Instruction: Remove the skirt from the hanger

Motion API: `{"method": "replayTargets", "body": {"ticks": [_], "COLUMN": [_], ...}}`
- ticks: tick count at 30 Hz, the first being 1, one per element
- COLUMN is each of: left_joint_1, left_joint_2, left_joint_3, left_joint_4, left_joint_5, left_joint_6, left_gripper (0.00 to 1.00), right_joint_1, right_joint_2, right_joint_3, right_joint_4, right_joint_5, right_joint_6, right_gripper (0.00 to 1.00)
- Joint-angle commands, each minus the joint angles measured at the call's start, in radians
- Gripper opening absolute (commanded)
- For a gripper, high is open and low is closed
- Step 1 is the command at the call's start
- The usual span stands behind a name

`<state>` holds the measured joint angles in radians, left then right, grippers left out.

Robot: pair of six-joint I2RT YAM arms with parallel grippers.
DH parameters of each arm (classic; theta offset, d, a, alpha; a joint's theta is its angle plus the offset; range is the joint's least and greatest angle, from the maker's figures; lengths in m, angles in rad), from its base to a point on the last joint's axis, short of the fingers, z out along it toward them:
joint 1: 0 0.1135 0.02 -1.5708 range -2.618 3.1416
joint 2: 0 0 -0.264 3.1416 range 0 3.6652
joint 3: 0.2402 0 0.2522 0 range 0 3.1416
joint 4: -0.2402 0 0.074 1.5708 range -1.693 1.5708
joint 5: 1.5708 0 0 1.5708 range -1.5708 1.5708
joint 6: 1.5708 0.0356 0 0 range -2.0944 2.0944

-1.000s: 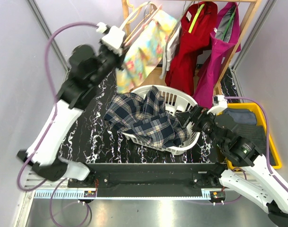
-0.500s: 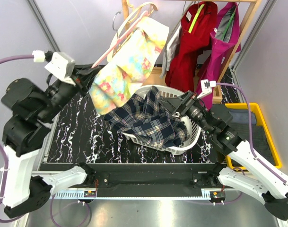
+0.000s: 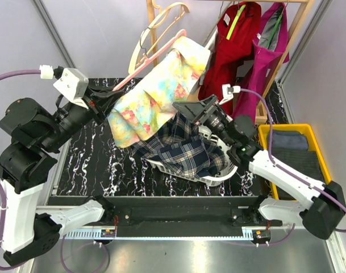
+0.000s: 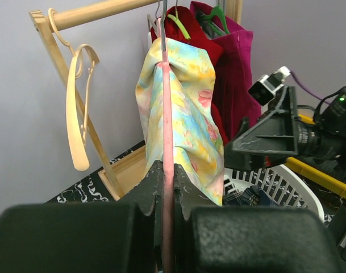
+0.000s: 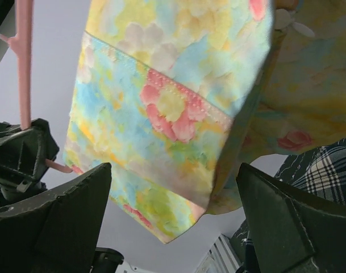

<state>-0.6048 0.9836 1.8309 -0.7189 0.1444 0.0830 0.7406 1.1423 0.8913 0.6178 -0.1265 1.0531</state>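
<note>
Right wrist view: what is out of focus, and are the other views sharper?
Right wrist view: own fingers blurred, floral skirt slightly soft. Left wrist view: left gripper blurred, skirt sharp. Top external view: sharp, glare on the metal front edge.

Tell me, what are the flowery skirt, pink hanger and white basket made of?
The flowery skirt looks like thin, matte cloth: it folds and drapes. The pink hanger seems smooth plastic, maybe coated metal: a thin, even bar. The white basket looks like moulded plastic, with slotted walls.

Black marbled table (image 3: 104,165) carries a white laundry basket (image 3: 217,178).
</note>
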Motion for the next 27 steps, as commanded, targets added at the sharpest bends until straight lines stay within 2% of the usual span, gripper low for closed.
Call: {"method": "replayTargets", "body": {"ticks": [1, 3, 6, 7, 8, 10, 11, 12, 13, 22, 27], "left_joint_1": [0.002, 0.002, 0.002, 0.002, 0.002, 0.002, 0.002, 0.002, 0.002, 0.002, 0.002], "left_joint_2": [0.001, 0.009, 0.013, 0.012, 0.012, 0.007, 0.001, -0.005, -0.010, -0.054, -0.023], "left_joint_3": [0.042, 0.054, 0.050, 0.047, 0.039, 0.021, 0.013, 0.001, -0.028, -0.275, -0.305], "left_joint_4": [0.107, 0.105, 0.105, 0.107, 0.107, 0.108, 0.110, 0.110, 0.111, 0.205, 0.251], "left_joint_5": [0.040, 0.047, 0.050, 0.049, 0.049, 0.044, 0.041, 0.034, 0.023, -0.042, -0.049], "left_joint_6": [-0.034, -0.043, -0.045, -0.043, -0.043, -0.039, -0.034, -0.029, -0.028, 0.003, 0.009], "left_gripper": [0.00, 0.00, 0.00, 0.00, 0.00, 0.00, 0.00, 0.00, 0.00, 0.00, 0.00], "right_joint_1": [0.005, 0.003, 0.003, 0.003, 0.003, 0.003, 0.003, 0.003, 0.003, 0.003, 0.002], "right_joint_2": [0.065, 0.091, 0.140, 0.163, 0.174, 0.183, 0.178, 0.165, 0.151, 0.013, -0.009], "right_joint_3": [0.058, 0.069, 0.115, 0.129, 0.152, 0.178, 0.204, 0.221, 0.234, 0.455, 0.600], "right_joint_4": [0.128, 0.164, 0.197, 0.204, 0.230, 0.243, 0.228, 0.211, 0.189, -0.085, -0.191], "right_joint_5": [-0.024, -0.027, -0.038, -0.044, -0.047, -0.064, -0.067, -0.079, -0.087, -0.154, -0.182], "right_joint_6": [0.025, 0.031, 0.035, 0.039, 0.044, 0.048, 0.048, 0.050, 0.033, -0.033, -0.054], "right_gripper": [1.00, 0.99, 0.82, 0.69, 0.47, 0.26, 0.09, 0.03, 0.00, 0.00, 0.00]}}
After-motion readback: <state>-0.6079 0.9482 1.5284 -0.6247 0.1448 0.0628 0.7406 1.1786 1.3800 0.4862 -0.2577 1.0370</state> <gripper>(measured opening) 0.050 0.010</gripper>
